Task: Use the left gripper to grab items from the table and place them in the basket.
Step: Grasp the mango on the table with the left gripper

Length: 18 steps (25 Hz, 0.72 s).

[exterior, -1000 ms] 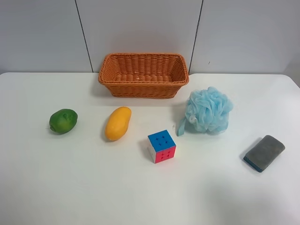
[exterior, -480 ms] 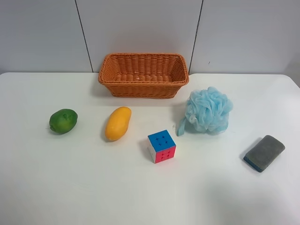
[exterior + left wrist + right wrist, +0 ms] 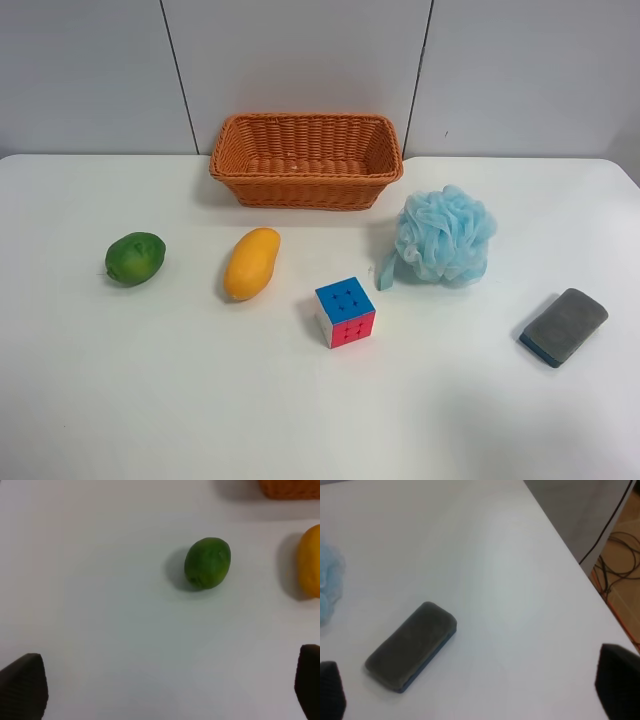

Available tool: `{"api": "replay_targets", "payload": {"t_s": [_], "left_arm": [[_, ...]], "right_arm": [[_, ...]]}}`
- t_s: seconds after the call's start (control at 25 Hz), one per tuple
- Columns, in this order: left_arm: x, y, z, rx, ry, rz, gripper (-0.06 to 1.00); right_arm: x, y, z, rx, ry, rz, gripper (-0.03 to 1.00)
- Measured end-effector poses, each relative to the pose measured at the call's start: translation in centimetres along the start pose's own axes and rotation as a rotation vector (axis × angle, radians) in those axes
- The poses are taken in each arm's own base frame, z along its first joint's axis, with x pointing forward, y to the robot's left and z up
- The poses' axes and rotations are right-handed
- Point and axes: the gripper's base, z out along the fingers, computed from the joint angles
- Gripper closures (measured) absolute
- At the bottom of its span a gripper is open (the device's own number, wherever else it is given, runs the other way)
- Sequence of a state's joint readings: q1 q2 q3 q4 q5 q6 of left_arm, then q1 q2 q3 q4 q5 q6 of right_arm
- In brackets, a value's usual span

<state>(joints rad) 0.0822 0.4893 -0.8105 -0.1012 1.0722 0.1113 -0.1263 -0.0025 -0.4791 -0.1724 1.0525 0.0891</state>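
On the white table [image 3: 150,380] lie a round green fruit [image 3: 134,258], a yellow-orange mango [image 3: 251,263], a colourful puzzle cube [image 3: 345,311], a light-blue bath pouf [image 3: 445,235] and a grey sponge with a blue underside [image 3: 564,325]. The orange-brown wicker basket [image 3: 300,190] stands at the back and holds nothing. No arm shows in the exterior high view. My left gripper [image 3: 165,690] is open and empty above the table, short of the green fruit [image 3: 207,563], with the mango [image 3: 310,560] beside it. My right gripper [image 3: 475,690] is open and empty, short of the sponge [image 3: 411,645].
A grey panelled wall [image 3: 300,60] stands behind the table. In the right wrist view the table's edge [image 3: 570,555] runs well to the right of the sponge, with cables [image 3: 620,555] on the floor beyond it. A corner of the basket [image 3: 290,487] shows in the left wrist view.
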Motion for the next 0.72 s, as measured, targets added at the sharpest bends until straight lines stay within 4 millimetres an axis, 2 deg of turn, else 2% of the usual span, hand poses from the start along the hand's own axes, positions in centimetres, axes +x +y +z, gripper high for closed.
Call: {"api": "replay_targets", "payload": {"t_s": [0.16, 0.36, 0.56, 0.72], "left_arm": [[-4.7, 0.4, 3.9, 0.029, 0.143, -0.008, -0.05], [-8.4, -1.2, 10.2, 0.112, 0.315, 0.049, -0.05], [-9.7, -5.0, 15.8, 0.160, 0.421, 0.091, -0.05], [-9.1, -8.7, 19.3, 0.179, 0.478, 0.094, -0.05]], "right_arm": [[0.0, 0.0, 0.0, 0.000, 0.000, 0.000, -0.02], [0.0, 0.0, 0.0, 0.000, 0.000, 0.000, -0.02], [0.0, 0.0, 0.0, 0.000, 0.000, 0.000, -0.02], [0.0, 0.0, 0.0, 0.000, 0.000, 0.000, -0.02]]}}
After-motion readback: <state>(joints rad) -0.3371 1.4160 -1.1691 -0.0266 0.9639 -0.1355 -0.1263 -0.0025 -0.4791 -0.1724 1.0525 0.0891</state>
